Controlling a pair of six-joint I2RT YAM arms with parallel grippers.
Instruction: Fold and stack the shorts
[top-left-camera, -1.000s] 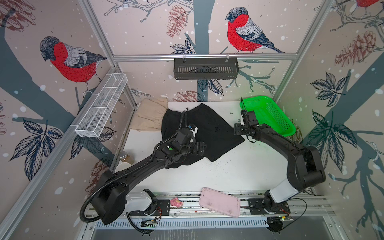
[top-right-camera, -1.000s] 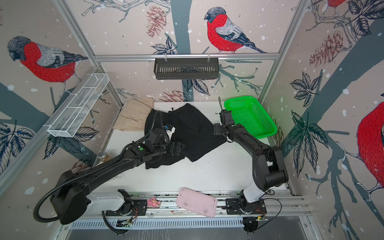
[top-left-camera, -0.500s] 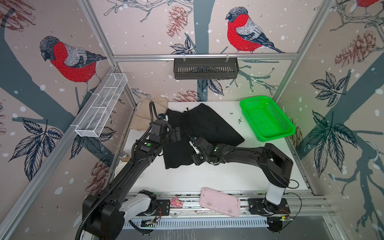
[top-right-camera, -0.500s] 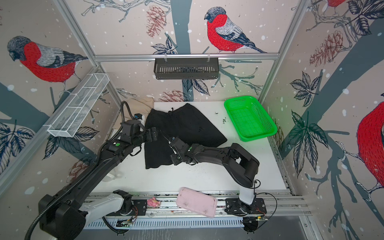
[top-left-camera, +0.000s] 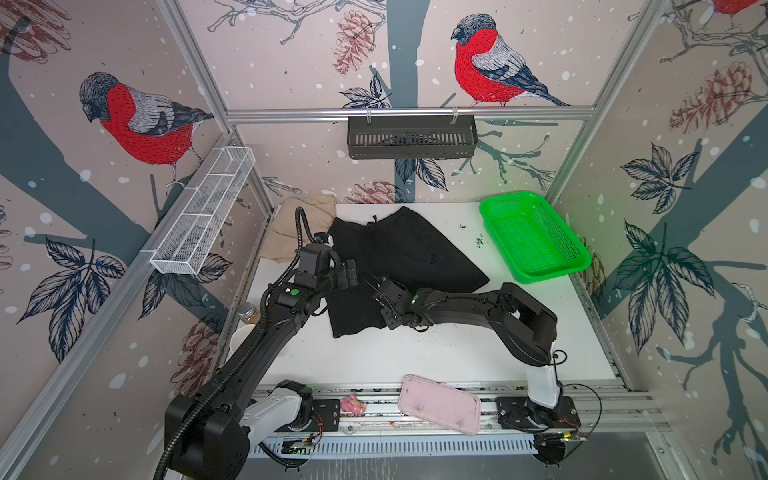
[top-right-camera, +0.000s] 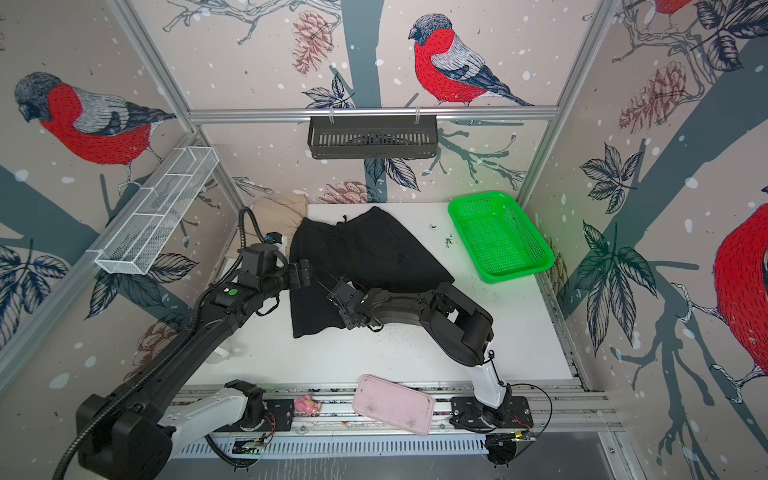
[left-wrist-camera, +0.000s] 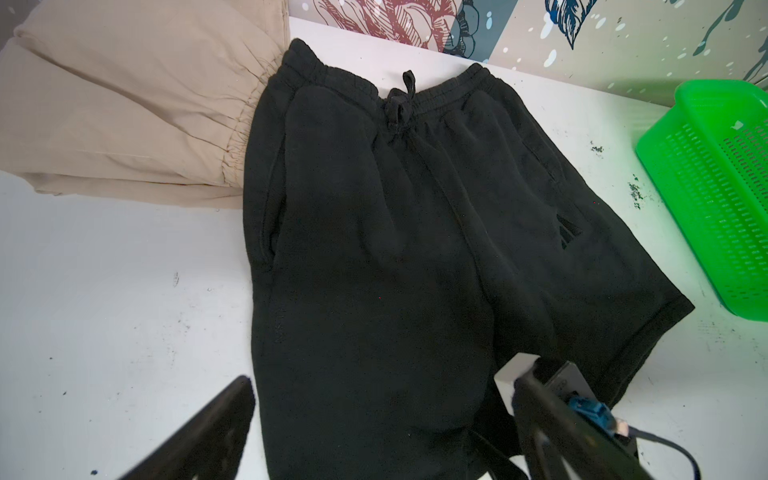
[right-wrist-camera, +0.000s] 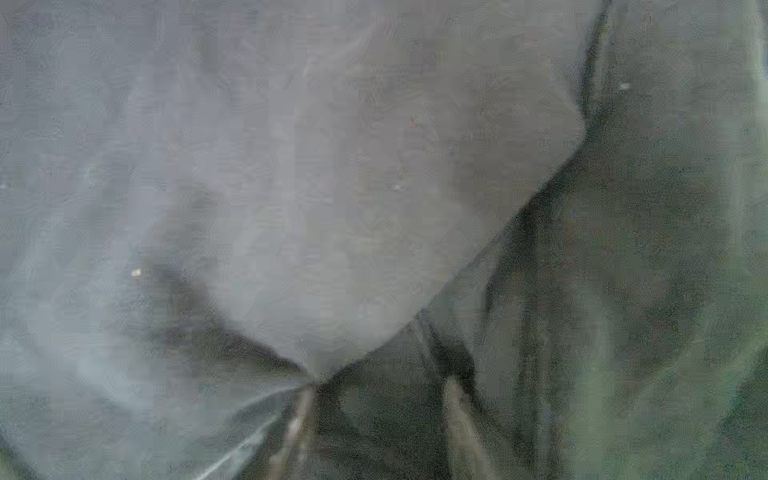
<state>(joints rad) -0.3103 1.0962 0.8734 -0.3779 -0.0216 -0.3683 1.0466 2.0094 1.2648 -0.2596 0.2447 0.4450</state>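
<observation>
The black shorts (top-left-camera: 407, 253) (top-right-camera: 365, 253) (left-wrist-camera: 395, 228) lie spread flat mid-table, waistband toward the back wall. The beige shorts (top-left-camera: 291, 232) (top-right-camera: 274, 212) (left-wrist-camera: 124, 104) lie at the back left, their edge touching the black pair. My left gripper (top-left-camera: 353, 274) (top-right-camera: 305, 274) (left-wrist-camera: 382, 386) hovers open over the black pair's left leg, holding nothing. My right gripper (top-left-camera: 384, 305) (top-right-camera: 343, 305) (right-wrist-camera: 374, 415) is down on the cloth near the inner hem, between the legs. In the right wrist view blurred dark cloth fills the picture, with a fold between the fingers. A firm grip does not show.
A green mesh basket (top-left-camera: 548, 274) stands at the back right. A pink tray (top-left-camera: 440, 409) and a small pink toy (top-left-camera: 351, 405) rest on the front rail. A jar (top-left-camera: 248, 311) and a white cup (top-left-camera: 241, 336) sit at the table's left edge.
The black shorts stayed mostly spread flat. My right gripper swung from beside the basket to the middle of the shorts and its jaws narrowed. My left gripper drew back to the left.
</observation>
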